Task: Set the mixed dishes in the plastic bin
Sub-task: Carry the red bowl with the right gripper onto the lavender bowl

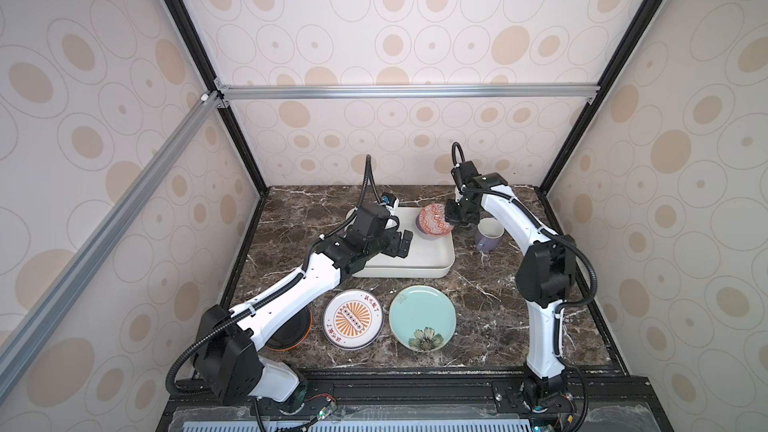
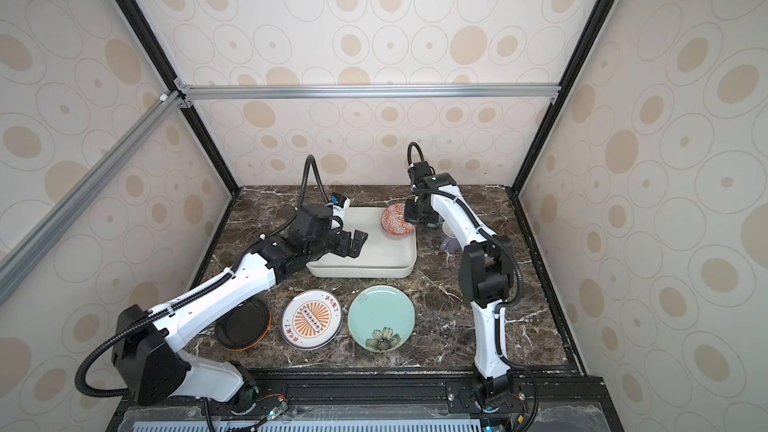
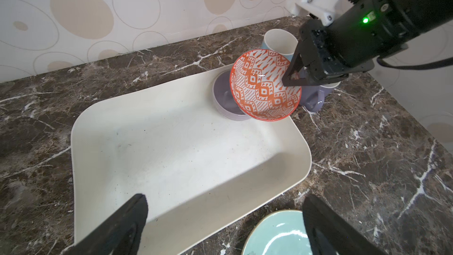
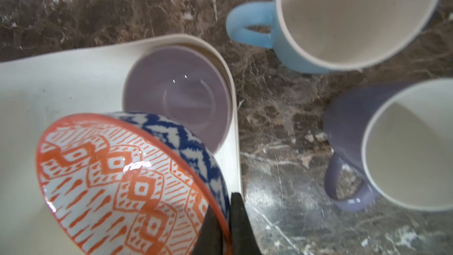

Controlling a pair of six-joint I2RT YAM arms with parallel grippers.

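Observation:
My right gripper [image 4: 226, 212] is shut on the rim of the red-patterned bowl [image 4: 117, 180], which hangs tilted over a lavender bowl [image 4: 179, 99] in the far right corner of the white plastic bin [image 1: 419, 261]. The same hold shows in the left wrist view, with the red-patterned bowl [image 3: 264, 87] above the lavender bowl [image 3: 224, 99]. My left gripper [image 1: 401, 245] hovers open and empty over the bin's left half. A light blue mug [image 4: 343, 20] and a lavender mug [image 4: 392, 143] stand on the counter just right of the bin.
Three plates lie near the front edge: an orange and black one [image 2: 243, 324] partly under my left arm, an orange-sunburst white one [image 1: 353, 320] and a teal flowered one [image 1: 422, 317]. Patterned walls close in the marble counter [image 1: 490, 326] on three sides.

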